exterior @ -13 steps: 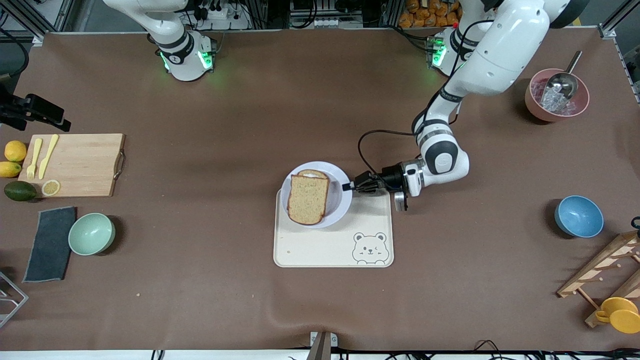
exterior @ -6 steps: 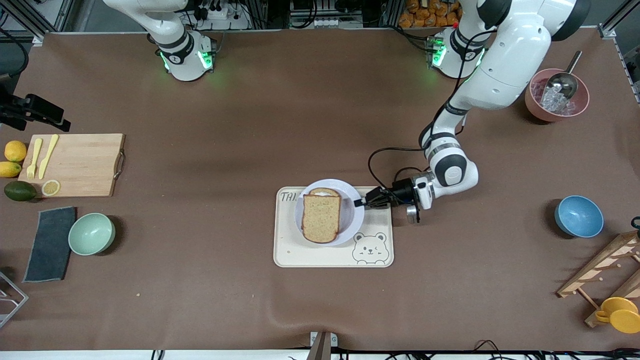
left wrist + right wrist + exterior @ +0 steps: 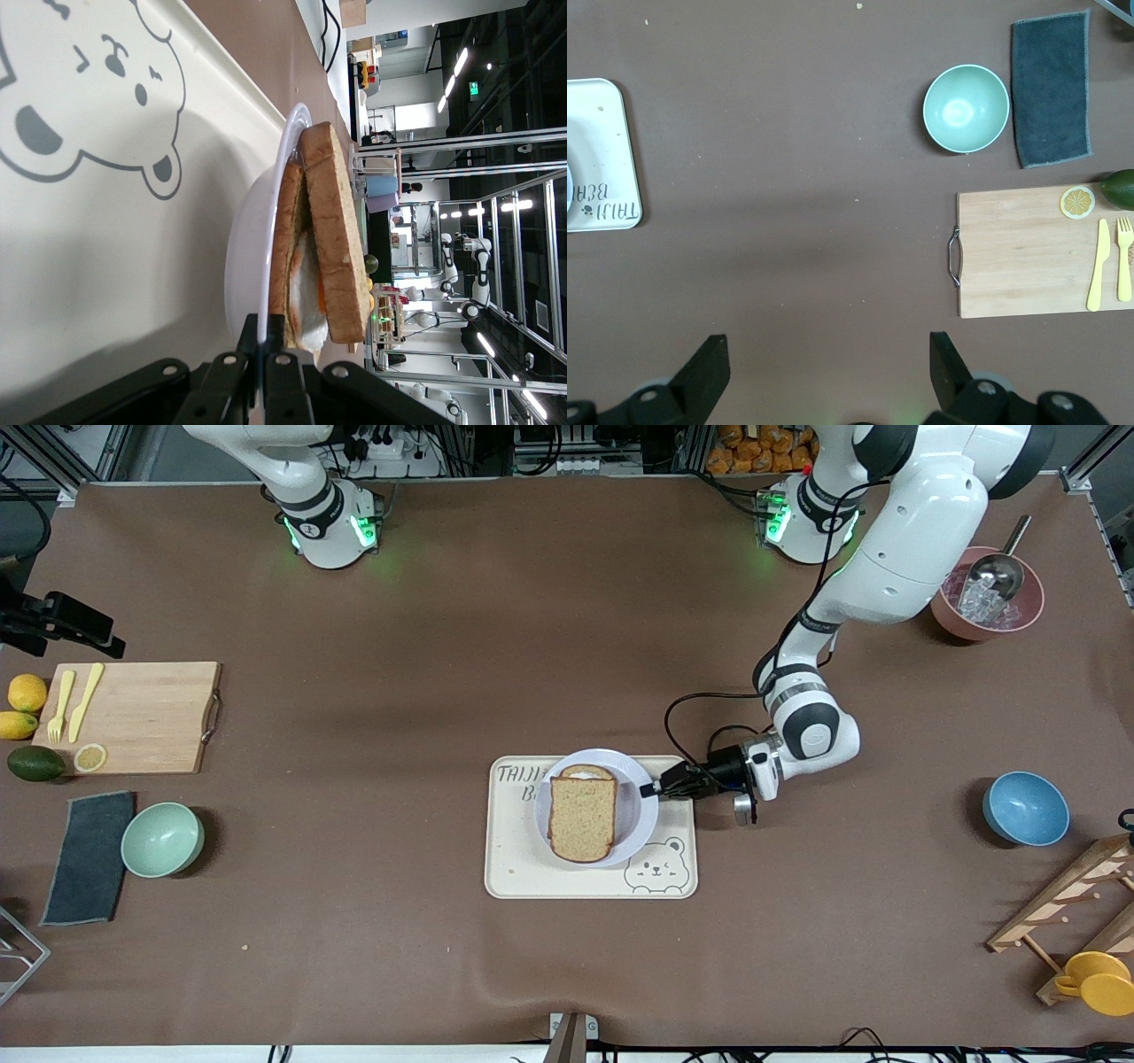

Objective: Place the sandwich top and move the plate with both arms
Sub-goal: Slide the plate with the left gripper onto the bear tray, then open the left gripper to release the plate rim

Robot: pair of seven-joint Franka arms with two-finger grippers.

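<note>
The left gripper [image 3: 653, 787] reaches low and level, fingers pinched shut. The right gripper [image 3: 829, 372] waits aloft, fingers spread wide.

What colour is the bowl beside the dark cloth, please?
Pale mint green bowl, clearest in the right wrist view.

Glossy smooth plate [image 3: 640, 811], matt brown table cover [image 3: 443, 646], wooden board [image 3: 142, 717].

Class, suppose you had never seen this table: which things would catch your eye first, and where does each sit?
First, the plate on the cream bear tray mid-table, carrying a sandwich with the sandwich top on it. The left gripper is shut on the plate's rim. The right gripper waits open, high over the table near the cutting board.
</note>
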